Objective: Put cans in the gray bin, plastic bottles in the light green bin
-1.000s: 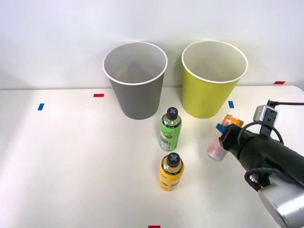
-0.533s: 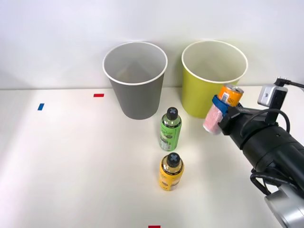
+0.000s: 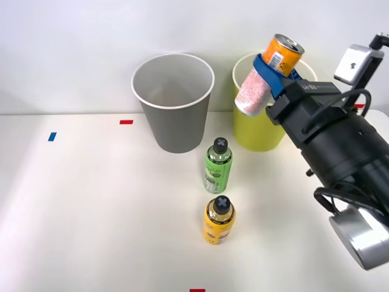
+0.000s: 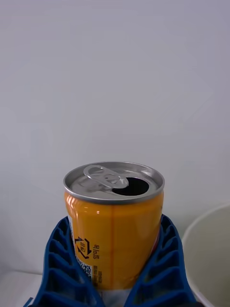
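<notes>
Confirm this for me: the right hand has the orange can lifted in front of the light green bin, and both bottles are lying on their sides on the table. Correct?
Not quite. The front view shows the green-labelled bottle and yellow-labelled bottle standing upright, caps up. The rest holds: the right hand has the orange can lifted in front of the light green bin.

This looks like a robotics lab test station, not a home or shop. A plain white table (image 3: 91, 201) stands against a bare white wall (image 3: 73, 42), and small red tape marks (image 3: 126, 121) and blue tape marks (image 3: 51, 137) are stuck on the table's top as position markers.
</notes>
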